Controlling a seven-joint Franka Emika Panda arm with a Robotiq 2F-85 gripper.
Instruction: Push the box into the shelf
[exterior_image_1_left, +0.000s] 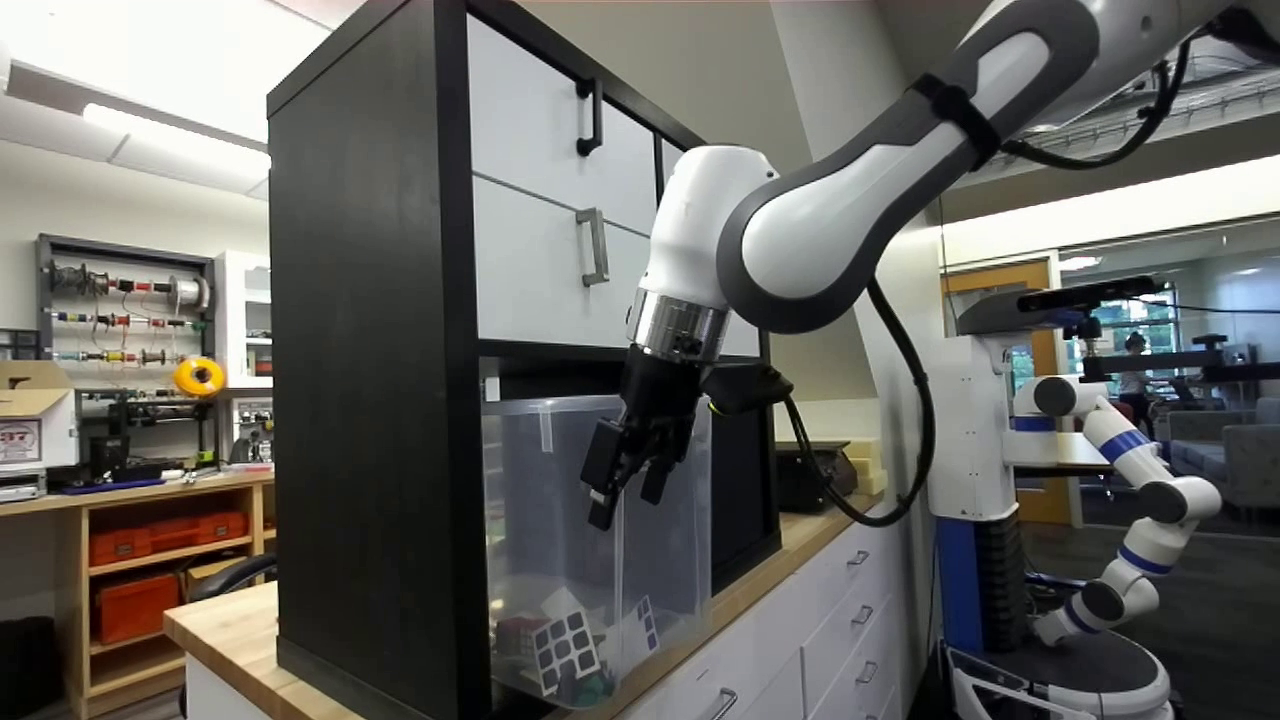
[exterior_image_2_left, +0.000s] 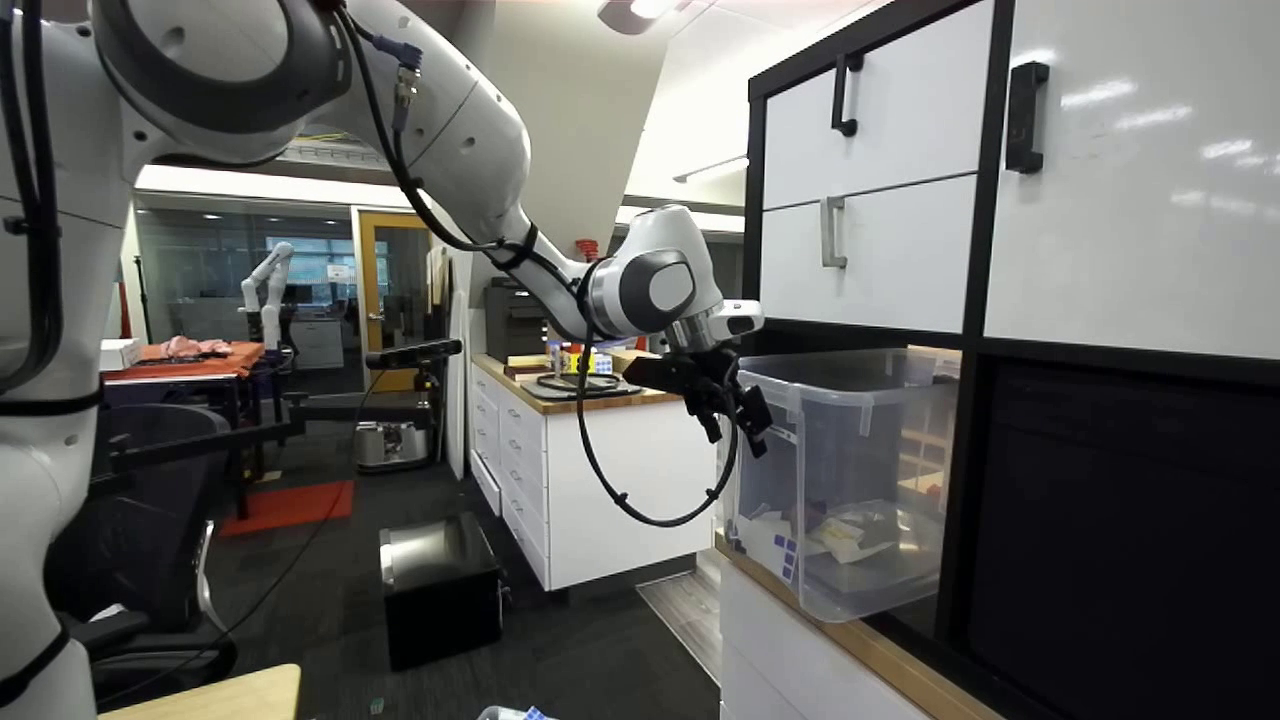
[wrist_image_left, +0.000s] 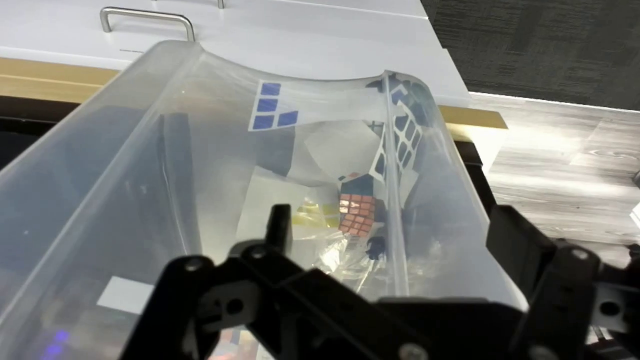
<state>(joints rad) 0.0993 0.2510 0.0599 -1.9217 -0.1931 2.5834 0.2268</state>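
Note:
The box (exterior_image_1_left: 550, 480) is a translucent plastic bin with checkered items inside. It sits partly in the lower compartment of the black shelf (exterior_image_1_left: 360, 400), with its front part sticking out past the shelf's front edge. This shows in both exterior views, on the box (exterior_image_2_left: 880, 440) and the shelf frame (exterior_image_2_left: 968, 480). My gripper (exterior_image_1_left: 628, 498) points down, open and empty, at the box's outer upper part; it is beside a box corner in an exterior view (exterior_image_2_left: 735, 437). In the wrist view the box (wrist_image_left: 225, 150) shows behind the spread fingers (wrist_image_left: 400, 237). I cannot tell whether they touch it.
White base cabinets with a wooden top (exterior_image_2_left: 840, 640) carry the shelf. Drawer handles (exterior_image_1_left: 592, 246) stick out above the box. A loose arm cable (exterior_image_2_left: 640, 515) hangs in a loop by the gripper. A black case (exterior_image_1_left: 815, 475) stands on the wooden top beyond the shelf.

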